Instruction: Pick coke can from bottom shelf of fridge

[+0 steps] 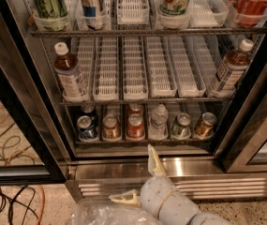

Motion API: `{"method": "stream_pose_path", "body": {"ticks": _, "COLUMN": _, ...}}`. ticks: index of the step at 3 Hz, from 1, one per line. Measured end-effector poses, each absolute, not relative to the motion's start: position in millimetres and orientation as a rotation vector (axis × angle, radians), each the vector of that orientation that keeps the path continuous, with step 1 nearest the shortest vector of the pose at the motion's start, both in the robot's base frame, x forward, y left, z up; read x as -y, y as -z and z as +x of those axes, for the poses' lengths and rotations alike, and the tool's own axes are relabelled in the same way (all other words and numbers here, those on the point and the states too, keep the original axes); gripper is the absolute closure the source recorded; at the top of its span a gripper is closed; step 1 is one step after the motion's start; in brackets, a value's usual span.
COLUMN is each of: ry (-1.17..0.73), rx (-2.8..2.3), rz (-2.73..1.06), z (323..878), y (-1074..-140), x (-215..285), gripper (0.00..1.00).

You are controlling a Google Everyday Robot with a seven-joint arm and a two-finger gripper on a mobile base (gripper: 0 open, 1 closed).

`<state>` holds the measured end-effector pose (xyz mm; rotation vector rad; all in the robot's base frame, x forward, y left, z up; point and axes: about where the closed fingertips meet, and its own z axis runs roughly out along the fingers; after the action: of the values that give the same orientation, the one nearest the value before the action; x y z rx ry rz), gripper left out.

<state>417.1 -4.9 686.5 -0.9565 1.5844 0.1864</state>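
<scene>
The white robot claw (140,181) sits low and near, in front of the tall glass-door fridge (195,167). Its fingers are spread wide, holding nothing. The small red coke can (135,125) stands farther in, mid-row on the bottom wire shelf (142,142).

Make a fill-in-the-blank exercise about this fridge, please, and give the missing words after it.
1. On the bottom shelf, the coke can stands between a brownish can and a clear ___.
2. The gripper is ___ the bottom shelf, in front of the fridge.
3. The gripper's fingers are ___ and hold nothing.
4. The middle shelf carries ___ white-capped bottles.
Missing words: bottle; below; open; two.
</scene>
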Motion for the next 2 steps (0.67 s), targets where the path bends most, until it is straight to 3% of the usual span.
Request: {"method": "stream_pose_path", "body": {"ticks": 2, "ry": -0.143, "rx": -1.569, "rz": -0.880, "z": 430.6, "y": -679.4, "x": 19.1, "gripper": 0.00}}
